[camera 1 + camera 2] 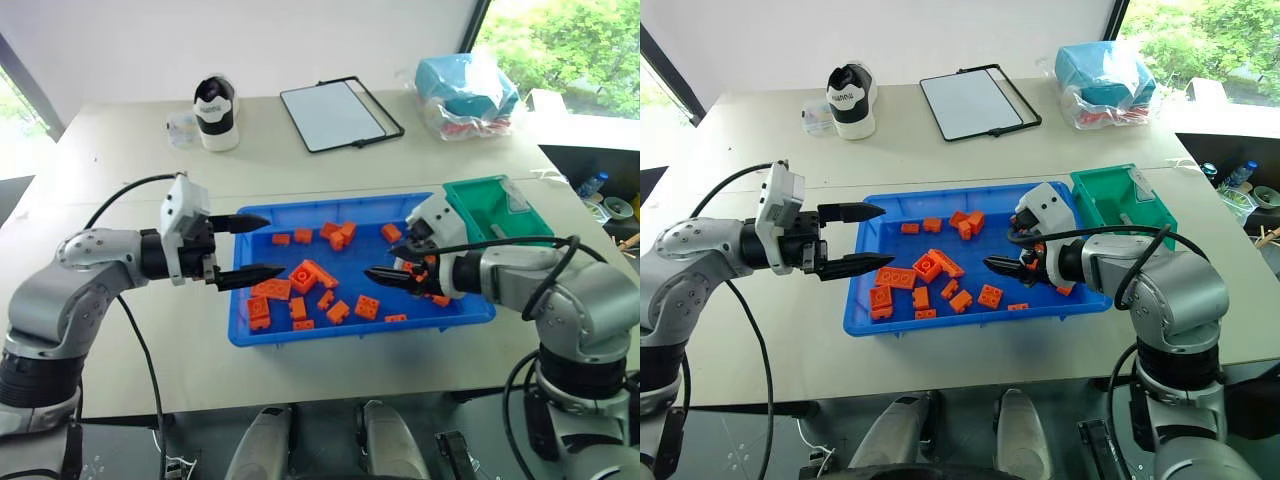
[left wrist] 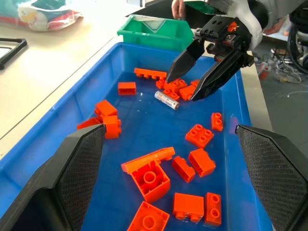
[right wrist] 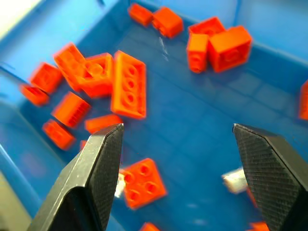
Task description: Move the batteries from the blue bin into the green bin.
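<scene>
A: Starting from the left, the left hand (image 1: 246,247) hovers over the left end of the blue bin (image 1: 300,215), fingers spread wide, holding nothing.

B: And the thing to be moved?

A: One of the batteries (image 2: 166,100), a pale cylinder, lies flat on the bin floor toward the right end, just under and between the tips of the right hand (image 2: 191,80). Its long axis runs slantwise across the bin, roughly crosswise to that hand's fingers.

B: So the right arm is the nearer one.

A: By far. The right hand's fingers stand apart and empty, pointing down and leftward over that spot.

B: What crowds it?

A: Orange bricks (image 1: 367,306). A small cluster sits touching or just beside the battery's far end, others lie scattered toward the left hand. A pinch there would probably catch a brick as well.

B: And the goal?

A: The green bin (image 1: 490,203) stands on the worktop (image 1: 120,140) against the blue bin's right far corner, behind the right hand.
</scene>
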`<action>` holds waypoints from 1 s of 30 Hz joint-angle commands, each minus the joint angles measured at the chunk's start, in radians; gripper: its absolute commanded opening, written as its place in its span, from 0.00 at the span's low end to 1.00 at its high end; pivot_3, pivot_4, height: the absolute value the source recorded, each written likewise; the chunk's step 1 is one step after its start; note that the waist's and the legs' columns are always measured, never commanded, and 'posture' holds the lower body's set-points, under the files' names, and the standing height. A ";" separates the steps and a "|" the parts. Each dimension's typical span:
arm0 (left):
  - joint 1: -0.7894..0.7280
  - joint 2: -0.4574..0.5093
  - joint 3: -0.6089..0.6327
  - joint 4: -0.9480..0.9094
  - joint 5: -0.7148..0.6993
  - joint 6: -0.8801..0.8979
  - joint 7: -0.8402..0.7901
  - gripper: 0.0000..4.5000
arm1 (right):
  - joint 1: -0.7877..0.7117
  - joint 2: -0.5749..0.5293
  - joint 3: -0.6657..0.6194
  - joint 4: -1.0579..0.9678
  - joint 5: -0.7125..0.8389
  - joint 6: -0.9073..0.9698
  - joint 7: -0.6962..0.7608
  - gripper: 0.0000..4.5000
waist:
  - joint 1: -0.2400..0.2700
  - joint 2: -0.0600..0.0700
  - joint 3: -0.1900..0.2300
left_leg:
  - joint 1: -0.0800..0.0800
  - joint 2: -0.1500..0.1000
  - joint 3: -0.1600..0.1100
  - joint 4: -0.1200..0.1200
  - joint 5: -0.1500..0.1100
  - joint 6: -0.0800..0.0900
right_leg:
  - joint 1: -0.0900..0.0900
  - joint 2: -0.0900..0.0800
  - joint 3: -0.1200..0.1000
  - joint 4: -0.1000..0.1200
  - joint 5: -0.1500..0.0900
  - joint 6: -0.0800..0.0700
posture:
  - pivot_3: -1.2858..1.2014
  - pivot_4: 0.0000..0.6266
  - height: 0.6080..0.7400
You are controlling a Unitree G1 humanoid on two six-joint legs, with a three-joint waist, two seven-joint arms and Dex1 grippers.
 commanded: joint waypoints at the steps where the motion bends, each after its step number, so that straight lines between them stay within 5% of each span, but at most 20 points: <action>1: -0.042 0.005 0.007 0.010 0.007 -0.022 -0.013 1.00 | 0.029 0.010 -0.045 0.001 0.034 0.008 -0.051 0.82 | 0.003 0.000 0.000 | 0.000 0.000 0.000 0.000 0.000 0.000 | 0.000 0.000 0.000 0.000 0.000 0.000 | 0.52 0.24 0.93; 11: -0.015 0.008 0.026 -0.010 0.013 -0.026 -0.016 1.00 | 0.124 -0.045 -0.065 0.022 0.082 0.008 -0.129 0.82 | -0.004 0.000 0.000 | 0.000 0.000 0.001 0.000 0.000 0.000 | 0.000 -0.001 0.000 0.000 0.000 0.000 | 0.52 0.24 0.93; 30: -0.004 0.001 0.035 -0.034 0.005 -0.025 0.024 1.00 | 0.014 0.017 0.016 0.188 0.046 -0.061 -0.169 0.82 | -0.003 0.000 0.000 | 0.000 0.000 0.000 0.000 0.000 0.000 | 0.000 -0.001 0.000 0.000 0.000 0.000 | 0.52 0.24 0.93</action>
